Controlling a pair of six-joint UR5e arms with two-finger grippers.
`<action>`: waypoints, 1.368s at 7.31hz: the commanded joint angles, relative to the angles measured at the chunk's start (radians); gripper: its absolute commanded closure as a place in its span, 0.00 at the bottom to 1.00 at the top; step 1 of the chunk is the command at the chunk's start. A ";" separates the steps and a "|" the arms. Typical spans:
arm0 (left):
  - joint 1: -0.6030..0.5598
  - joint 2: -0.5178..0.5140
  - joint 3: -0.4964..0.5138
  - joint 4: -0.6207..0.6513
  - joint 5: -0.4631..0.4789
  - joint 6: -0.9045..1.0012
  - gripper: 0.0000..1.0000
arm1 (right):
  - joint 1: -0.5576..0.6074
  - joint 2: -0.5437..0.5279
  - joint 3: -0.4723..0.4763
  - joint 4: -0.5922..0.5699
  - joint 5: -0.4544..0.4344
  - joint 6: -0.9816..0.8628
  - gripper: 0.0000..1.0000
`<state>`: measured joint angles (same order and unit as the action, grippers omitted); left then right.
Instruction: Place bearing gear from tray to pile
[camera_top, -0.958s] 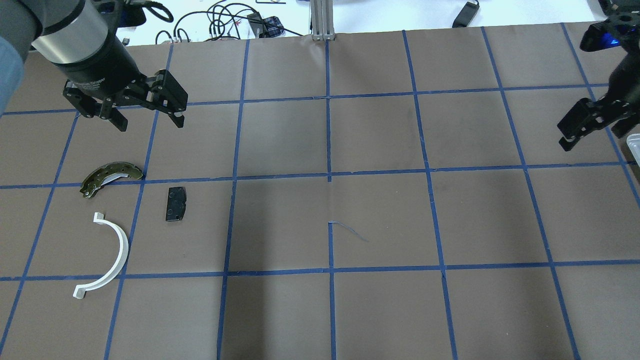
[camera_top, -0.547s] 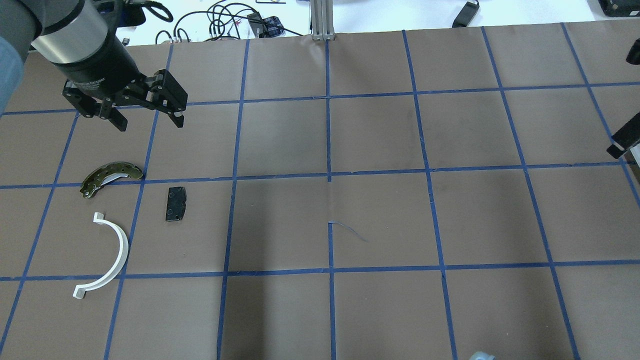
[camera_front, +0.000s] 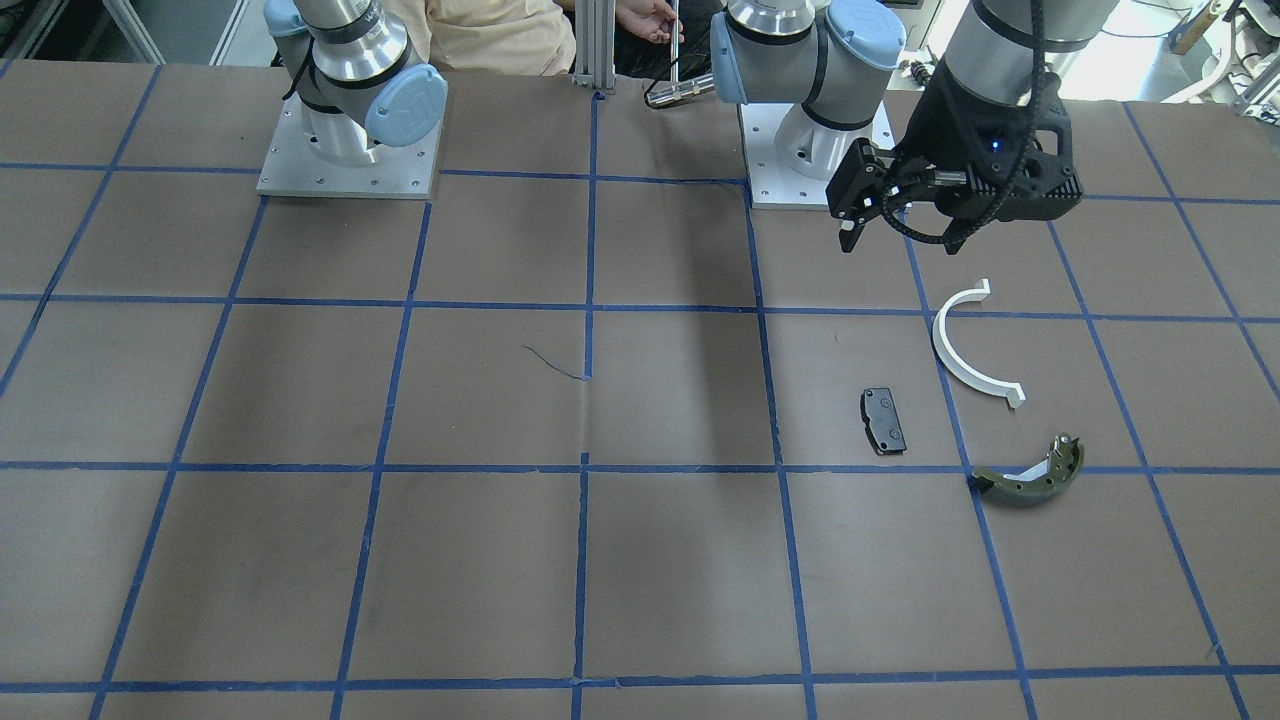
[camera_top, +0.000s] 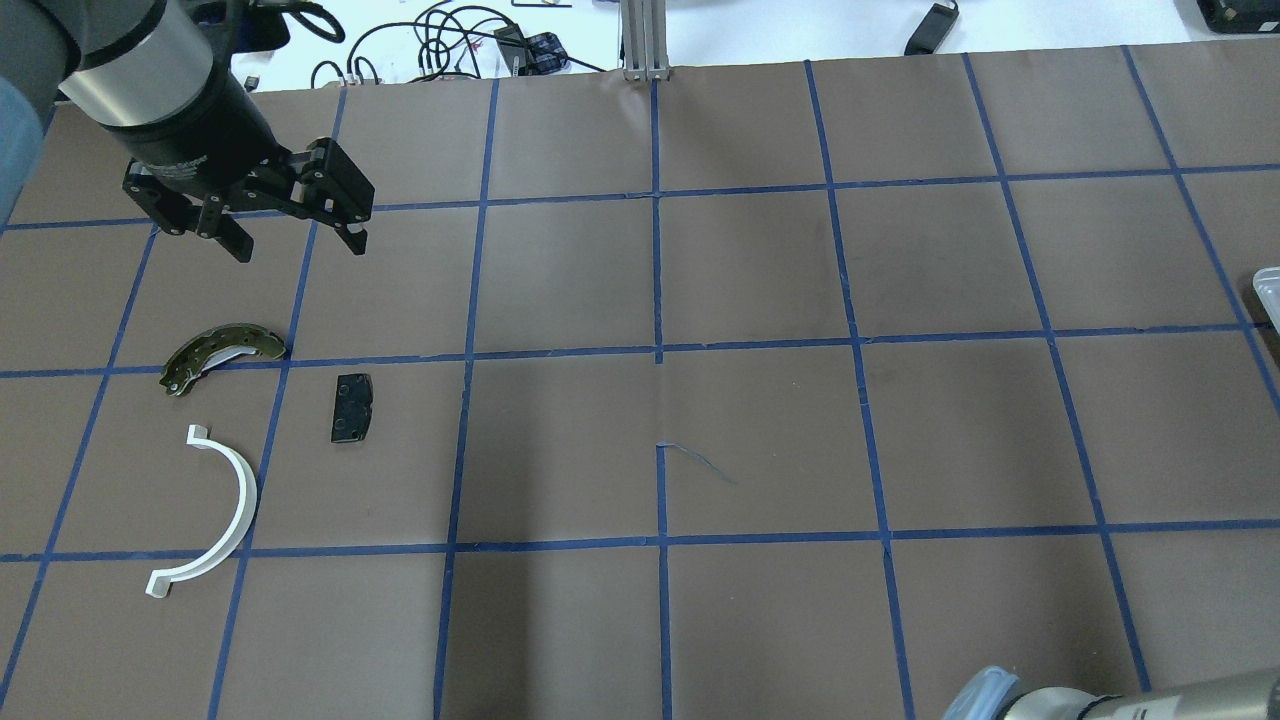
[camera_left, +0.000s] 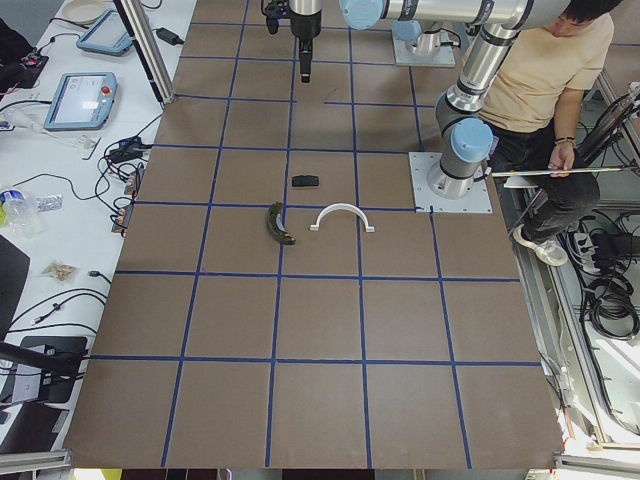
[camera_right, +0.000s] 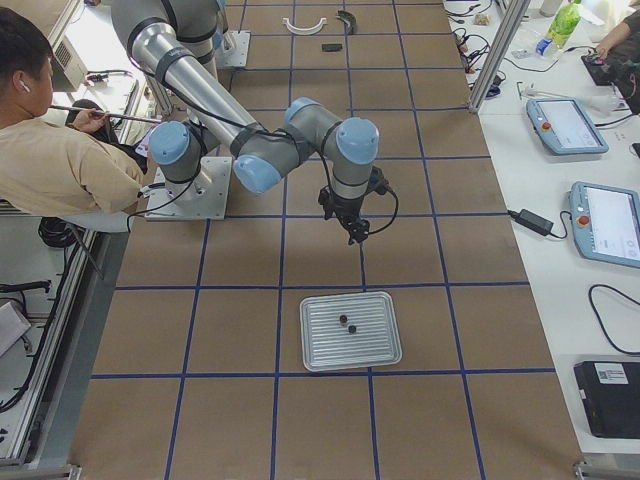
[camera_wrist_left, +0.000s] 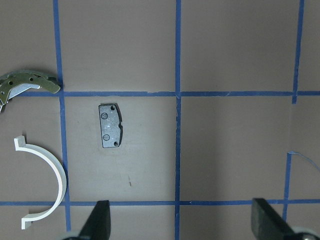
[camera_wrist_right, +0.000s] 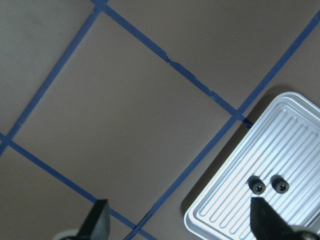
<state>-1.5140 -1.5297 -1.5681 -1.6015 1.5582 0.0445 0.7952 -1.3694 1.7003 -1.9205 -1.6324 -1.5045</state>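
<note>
Brown gridded table (camera_top: 760, 400), overhead: left gripper (camera_top: 298, 245) hovers beside the pile (camera_top: 351, 407), jaws spread. Right side view: right gripper (camera_right: 355, 236) hangs near the tray (camera_right: 375, 345). Its wrist view: jaws spread, empty; bearing gears (camera_wrist_right: 258, 186) lie on the tray. Approach stage; next, centre over one gear and descend.

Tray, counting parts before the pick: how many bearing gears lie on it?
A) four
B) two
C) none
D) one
B: two small black bearing gears lie side by side on the ribbed metal tray.
</note>
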 joint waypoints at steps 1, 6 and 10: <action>0.000 0.002 0.000 0.000 -0.001 0.000 0.00 | -0.054 0.122 -0.011 -0.145 0.000 -0.204 0.00; 0.000 -0.001 0.000 0.000 0.000 0.000 0.00 | -0.122 0.281 -0.045 -0.236 0.005 -0.488 0.11; 0.000 -0.003 0.000 0.000 -0.001 0.002 0.00 | -0.126 0.381 -0.106 -0.256 0.006 -0.546 0.19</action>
<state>-1.5140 -1.5320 -1.5677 -1.6015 1.5576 0.0458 0.6694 -1.0154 1.6049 -2.1753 -1.6255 -2.0357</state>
